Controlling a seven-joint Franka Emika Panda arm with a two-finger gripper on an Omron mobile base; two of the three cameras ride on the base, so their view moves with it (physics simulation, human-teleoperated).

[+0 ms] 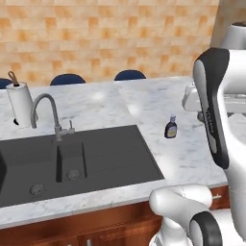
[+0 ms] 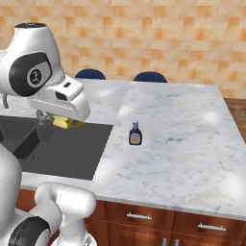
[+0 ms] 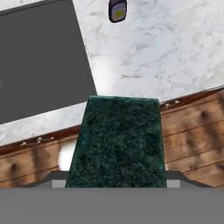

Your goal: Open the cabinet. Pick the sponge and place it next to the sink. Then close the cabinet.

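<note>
My gripper (image 2: 61,120) is shut on the sponge (image 2: 67,123), a small yellow block with a dark green top (image 3: 118,140). It hangs in the air above the right part of the sink (image 2: 67,146), near the marble counter's front edge. The sink (image 1: 105,153) is a dark grey panel with a recessed basin and a round drain. In the hand view the sponge's green face lies between the fingers, with the sink panel (image 3: 39,57) at upper left. The cabinet is in view.
A small dark blue bottle (image 1: 170,128) (image 2: 135,133) (image 3: 117,10) stands on the marble counter (image 2: 182,139) right of the sink. A curved faucet (image 1: 48,113) and a paper towel roll (image 1: 21,103) stand behind the basin. Wooden drawers (image 2: 144,216) run below the counter edge.
</note>
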